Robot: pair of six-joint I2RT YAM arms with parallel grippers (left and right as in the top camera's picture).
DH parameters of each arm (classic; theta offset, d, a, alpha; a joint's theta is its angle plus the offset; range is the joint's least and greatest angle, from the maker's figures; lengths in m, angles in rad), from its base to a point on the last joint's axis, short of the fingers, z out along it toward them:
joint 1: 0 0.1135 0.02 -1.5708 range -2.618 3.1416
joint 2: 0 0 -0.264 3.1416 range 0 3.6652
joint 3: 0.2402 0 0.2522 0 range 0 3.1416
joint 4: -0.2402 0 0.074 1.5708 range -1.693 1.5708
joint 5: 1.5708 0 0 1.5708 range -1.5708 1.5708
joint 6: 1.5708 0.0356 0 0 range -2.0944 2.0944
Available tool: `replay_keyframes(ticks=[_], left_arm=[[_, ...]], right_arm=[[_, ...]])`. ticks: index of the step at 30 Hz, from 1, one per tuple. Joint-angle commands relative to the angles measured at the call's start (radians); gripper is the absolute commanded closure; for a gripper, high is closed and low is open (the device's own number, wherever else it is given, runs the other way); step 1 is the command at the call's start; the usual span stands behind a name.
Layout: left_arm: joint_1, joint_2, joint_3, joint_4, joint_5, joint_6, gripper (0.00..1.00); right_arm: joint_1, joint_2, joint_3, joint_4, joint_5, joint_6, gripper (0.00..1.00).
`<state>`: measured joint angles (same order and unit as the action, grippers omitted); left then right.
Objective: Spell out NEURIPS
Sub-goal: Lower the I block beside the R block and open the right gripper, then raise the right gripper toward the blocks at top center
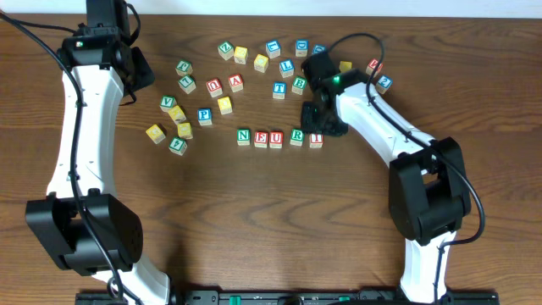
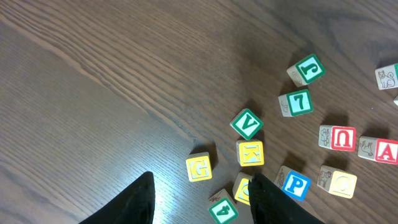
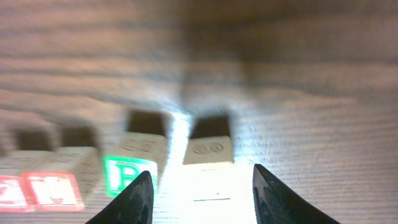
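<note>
A row of letter blocks on the table reads N [image 1: 244, 136], E [image 1: 261, 138], U [image 1: 276, 139], R [image 1: 296, 136], I [image 1: 316, 139]. My right gripper [image 1: 329, 120] is open, low at the row's right end. In the right wrist view its fingers [image 3: 200, 180] straddle the I block [image 3: 209, 148] without touching it, and the green R [image 3: 127, 174] is beside it. A blue P block [image 1: 204, 116] lies in the left cluster and also shows in the left wrist view [image 2: 296, 185]. My left gripper [image 1: 146, 80] is open and empty [image 2: 202, 188], high above the table.
Loose blocks lie left of the row: V [image 2: 247, 124], K [image 2: 250, 153], 4 [image 2: 223, 210], 7 [image 2: 296, 102], red U [image 2: 339, 137], A [image 2: 384, 150]. More blocks stand along the back [image 1: 273, 47], some near the right arm [image 1: 384, 82].
</note>
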<state>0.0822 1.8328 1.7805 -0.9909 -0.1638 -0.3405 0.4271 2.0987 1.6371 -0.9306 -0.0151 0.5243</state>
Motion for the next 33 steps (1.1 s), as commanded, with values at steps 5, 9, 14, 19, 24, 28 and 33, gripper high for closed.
replay_keyframes(ticks=[5, 9, 14, 19, 24, 28, 33], left_arm=[[0.0, 0.01, -0.01, -0.003, -0.013, -0.009, 0.52], [0.0, 0.01, -0.01, -0.002, -0.013, -0.009, 0.51], [0.0, 0.01, -0.01, -0.002, -0.013, -0.009, 0.52], [0.0, 0.01, -0.01, -0.002, -0.013, -0.009, 0.51], [0.0, 0.01, -0.01, -0.003, -0.013, -0.009, 0.51], [0.0, 0.01, -0.01, -0.003, -0.01, -0.008, 0.52], [0.0, 0.01, -0.01, -0.003, -0.002, -0.009, 0.51]], right_arm=[[-0.008, -0.027, 0.182, -0.083, 0.015, -0.071, 0.47], [0.002, -0.027, 0.233, -0.038, -0.022, -0.094, 0.41], [0.071, -0.026, 0.24, 0.112, -0.074, -0.095, 0.37], [0.163, -0.026, 0.24, 0.219, -0.033, -0.084, 0.37], [0.217, -0.026, 0.24, 0.266, 0.018, -0.076, 0.36], [0.225, -0.026, 0.24, 0.267, 0.024, -0.076, 0.36], [0.225, -0.026, 0.24, 0.262, 0.024, -0.076, 0.35]])
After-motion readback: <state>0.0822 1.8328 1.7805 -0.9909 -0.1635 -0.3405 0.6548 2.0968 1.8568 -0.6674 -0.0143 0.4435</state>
